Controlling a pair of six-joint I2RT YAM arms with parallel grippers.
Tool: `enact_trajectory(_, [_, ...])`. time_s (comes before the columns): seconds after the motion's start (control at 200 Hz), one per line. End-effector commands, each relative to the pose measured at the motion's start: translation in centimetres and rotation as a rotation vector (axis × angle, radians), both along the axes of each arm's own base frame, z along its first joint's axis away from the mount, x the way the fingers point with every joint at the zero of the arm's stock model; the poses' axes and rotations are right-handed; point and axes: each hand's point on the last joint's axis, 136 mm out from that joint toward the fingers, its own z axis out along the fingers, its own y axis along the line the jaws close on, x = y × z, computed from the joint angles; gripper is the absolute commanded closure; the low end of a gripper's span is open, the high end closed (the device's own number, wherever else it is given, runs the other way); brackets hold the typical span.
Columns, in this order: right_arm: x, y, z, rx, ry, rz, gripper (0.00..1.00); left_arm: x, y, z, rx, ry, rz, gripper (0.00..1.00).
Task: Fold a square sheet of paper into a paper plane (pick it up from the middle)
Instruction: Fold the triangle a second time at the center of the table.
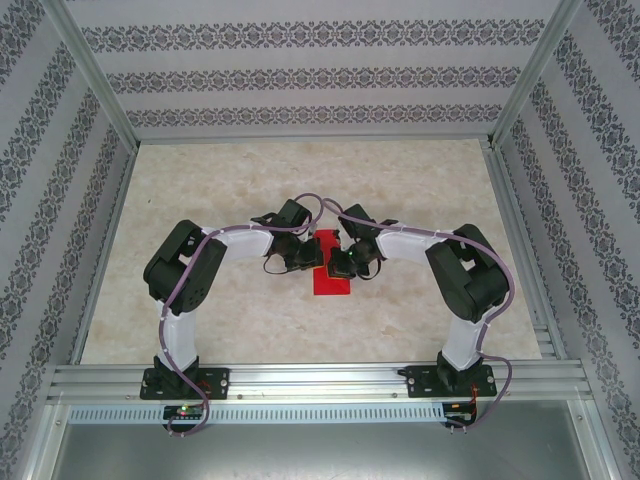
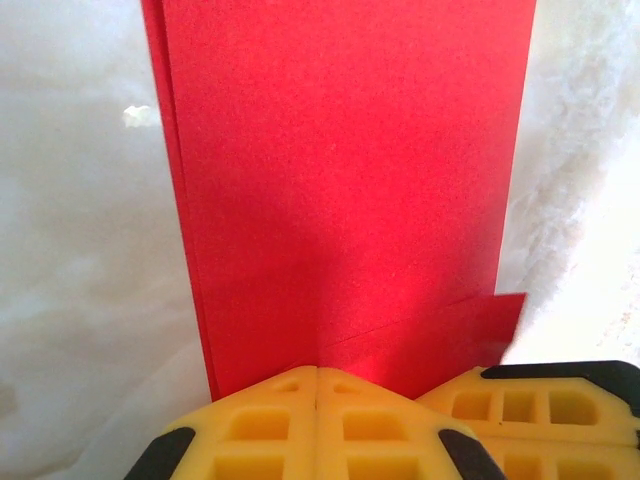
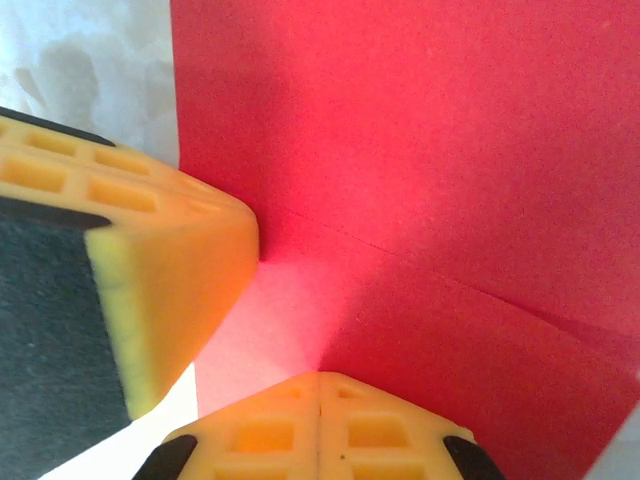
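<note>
While it lies part-folded on the pale marbled bench, we list the thin bright red square sheet of paper as light, limp, slippery, best pinched at a free edge; left end effector and right end effector closed, empty, tips upon it.

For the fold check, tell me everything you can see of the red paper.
The red paper is thin, matte and bright red, folded into a narrow strip. It lies flat on the pale table, midway between the arms. One long side shows stacked layer edges. A slanted crease crosses one end, where a small flap corner juts out. The shut left gripper and the shut right gripper both rest their tips on it, apparently pressing it down.
</note>
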Motion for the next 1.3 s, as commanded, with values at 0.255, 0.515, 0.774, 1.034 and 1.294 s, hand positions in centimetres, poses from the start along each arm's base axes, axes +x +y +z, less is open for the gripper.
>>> enact_trajectory(0.255, [-4.9,-4.2,-1.5,-0.097,0.097,0.006,0.99,-1.6,3.4,-4.2,0.198,0.103,0.078,0.99])
enact_trajectory(0.515, [-7.2,-6.2,-1.6,-0.128,0.125,-0.047,0.99,-1.3,3.1,-4.0,0.193,0.1,0.073,0.99])
enact_trajectory(0.774, [-3.9,-5.0,2.3,-0.027,-0.017,-0.096,0.99,-0.4,1.3,-2.2,0.114,0.068,0.034,0.98])
enact_trajectory(1.034, [0.1,-2.3,2.5,0.037,-0.059,-0.116,0.99,0.8,-1.3,2.0,-0.006,-0.009,-0.063,0.97])
enact_trajectory(1.294, [-1.4,-4.0,-0.8,-0.043,0.014,-0.121,0.99,0.9,-1.4,2.6,-0.014,-0.021,-0.059,0.97])
